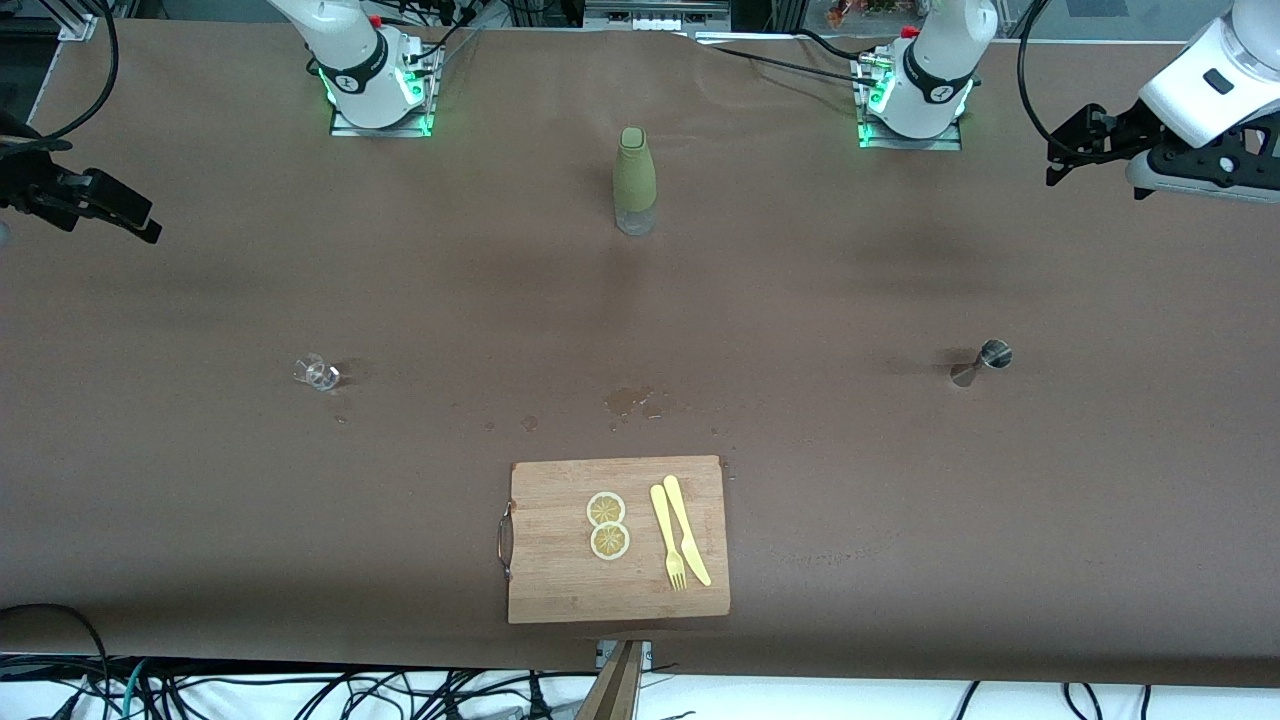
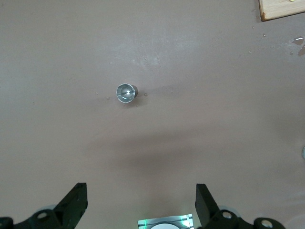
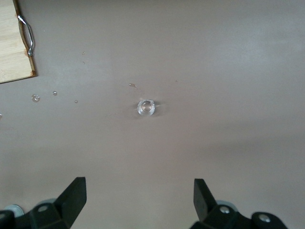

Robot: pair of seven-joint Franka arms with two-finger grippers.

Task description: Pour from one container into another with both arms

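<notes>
Brown cloth-covered desk (image 1: 900,520) carries two small vessels, well apart: a shiny steel double-cone jigger (image 1: 981,362) toward the left arm's end, upright, and a small clear glass cup (image 1: 318,373) toward the right arm's end, also upright as far as the wrist views show.

Left claw (image 1: 1065,160) hangs high over its own end of the desk, fingers spread wide, gripping nothing; the jigger sits on the desk almost straight under its camera, bowl mouth facing up, centred between the two finger tips in the left wrist view (image 2: 127,93). Right claw (image 1: 120,215) hangs high over the other end, also spread wide and gripping nothing; the glass cup shows centred between its fingers in the right wrist view (image 3: 146,107). So each arm is the nearer one to its own vessel, and each vessel's axis is vertical, lined up for a descent from above.

Tall green-sleeved bottle with clear base (image 1: 635,180) stands upright midway between the arm bases. Wet patches (image 1: 630,402) lie on the desk between bottle and wooden cutting board (image 1: 560,590), which holds two lemon slices (image 1: 607,525), a yellow plastic fork (image 1: 667,538) and knife (image 1: 687,530).

Hard to tell: whether cup or jigger holds liquid. With both vessels standing apart and spill marks present, the scene fits either before a pour or after vessels are set back.
</notes>
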